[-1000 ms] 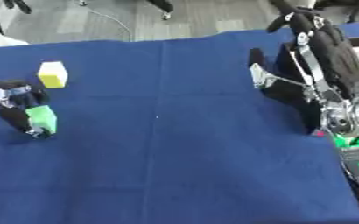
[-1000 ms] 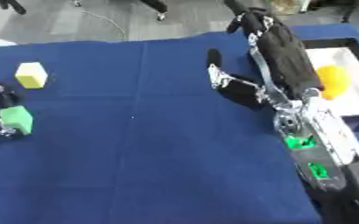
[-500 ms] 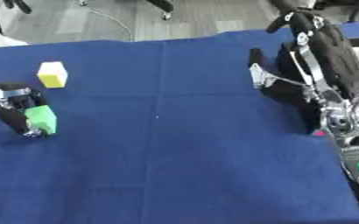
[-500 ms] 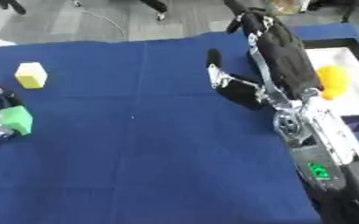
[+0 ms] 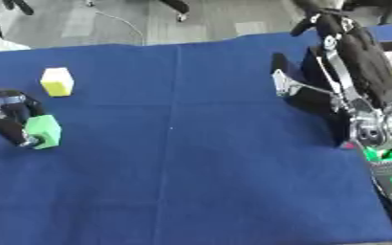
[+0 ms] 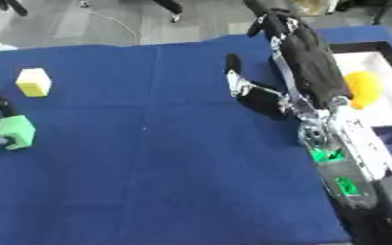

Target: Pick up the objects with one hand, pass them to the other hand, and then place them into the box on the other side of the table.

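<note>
Now the left hand (image 5: 7, 119), at the left edge of the table (image 5: 191, 182), has its dark fingers curled round the green cube (image 5: 43, 132), much as it did a second ago; cube and hand have barely shifted, so the pick appears secured but the pass has not begun. Just beyond, on the far left, the yellow cube (image 5: 57, 81) sits alone on the cloth, apart from the hand. Across the table the right hand (image 6: 270, 93) hangs with fingers pointing to the far side and holding nothing, as before (apparently waiting for the handover). Beside it on the right lies the box (image 6: 383, 48), dark-rimmed with a white floor, already holding a rounded yellow object (image 6: 363, 88). Both cubes look matte and foam-like with softened edges; the blue table covering is cloth, faintly creased.
</note>
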### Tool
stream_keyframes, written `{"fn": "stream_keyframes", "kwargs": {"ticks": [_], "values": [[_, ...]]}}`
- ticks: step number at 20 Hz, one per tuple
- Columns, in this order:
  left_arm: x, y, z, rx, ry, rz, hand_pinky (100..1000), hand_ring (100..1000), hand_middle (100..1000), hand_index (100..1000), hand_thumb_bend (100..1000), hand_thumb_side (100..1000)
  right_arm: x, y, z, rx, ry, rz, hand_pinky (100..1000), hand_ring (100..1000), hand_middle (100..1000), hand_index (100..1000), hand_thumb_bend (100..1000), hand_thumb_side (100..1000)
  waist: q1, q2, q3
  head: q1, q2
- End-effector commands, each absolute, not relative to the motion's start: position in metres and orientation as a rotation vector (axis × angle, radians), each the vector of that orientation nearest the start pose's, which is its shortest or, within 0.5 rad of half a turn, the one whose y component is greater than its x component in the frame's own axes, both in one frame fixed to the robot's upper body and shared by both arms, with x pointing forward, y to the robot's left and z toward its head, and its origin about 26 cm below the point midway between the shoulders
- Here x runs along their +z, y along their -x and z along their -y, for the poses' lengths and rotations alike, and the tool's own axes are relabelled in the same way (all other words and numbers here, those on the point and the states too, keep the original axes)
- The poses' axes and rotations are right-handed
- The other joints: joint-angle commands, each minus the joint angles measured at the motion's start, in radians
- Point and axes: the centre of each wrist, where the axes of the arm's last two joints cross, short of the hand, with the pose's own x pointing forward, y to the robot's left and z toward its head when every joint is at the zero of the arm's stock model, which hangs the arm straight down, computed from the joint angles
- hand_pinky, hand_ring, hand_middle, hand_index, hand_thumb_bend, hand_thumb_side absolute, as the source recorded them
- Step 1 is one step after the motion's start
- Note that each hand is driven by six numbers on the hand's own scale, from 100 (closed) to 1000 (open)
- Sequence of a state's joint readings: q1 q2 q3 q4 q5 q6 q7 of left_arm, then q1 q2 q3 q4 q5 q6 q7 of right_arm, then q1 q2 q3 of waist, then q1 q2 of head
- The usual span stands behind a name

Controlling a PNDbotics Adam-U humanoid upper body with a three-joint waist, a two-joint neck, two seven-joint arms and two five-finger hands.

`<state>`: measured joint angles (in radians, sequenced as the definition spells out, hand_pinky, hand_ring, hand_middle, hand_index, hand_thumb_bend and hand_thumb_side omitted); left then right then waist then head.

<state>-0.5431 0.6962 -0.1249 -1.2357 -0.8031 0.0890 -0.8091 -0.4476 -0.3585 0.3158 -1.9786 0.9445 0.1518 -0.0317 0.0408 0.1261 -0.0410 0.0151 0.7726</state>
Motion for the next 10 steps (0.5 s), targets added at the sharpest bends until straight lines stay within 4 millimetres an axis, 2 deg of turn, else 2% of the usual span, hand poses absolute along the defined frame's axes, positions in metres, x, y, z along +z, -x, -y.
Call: {"fn": "stream_keyframes", "kwargs": {"ticks": [1,10], "values": [[0.1754,-0.3925,-0.3960,-1.393,-0.760,0.747,803,657,689,792,304,138,0.2161,-0.2985,0.1796,1.002,1.110,2.205,454,859,621,983,100,371,0.015,-0.022,0.000,-0.001,-0.003],[0.1798,-0.3896,-0.3987,-1.369,-0.785,0.793,768,576,572,704,261,137,0.2159,-0.2985,0.1804,1.013,1.109,2.201,456,858,622,982,100,368,0.015,-0.023,0.001,-0.005,-0.003]]}}
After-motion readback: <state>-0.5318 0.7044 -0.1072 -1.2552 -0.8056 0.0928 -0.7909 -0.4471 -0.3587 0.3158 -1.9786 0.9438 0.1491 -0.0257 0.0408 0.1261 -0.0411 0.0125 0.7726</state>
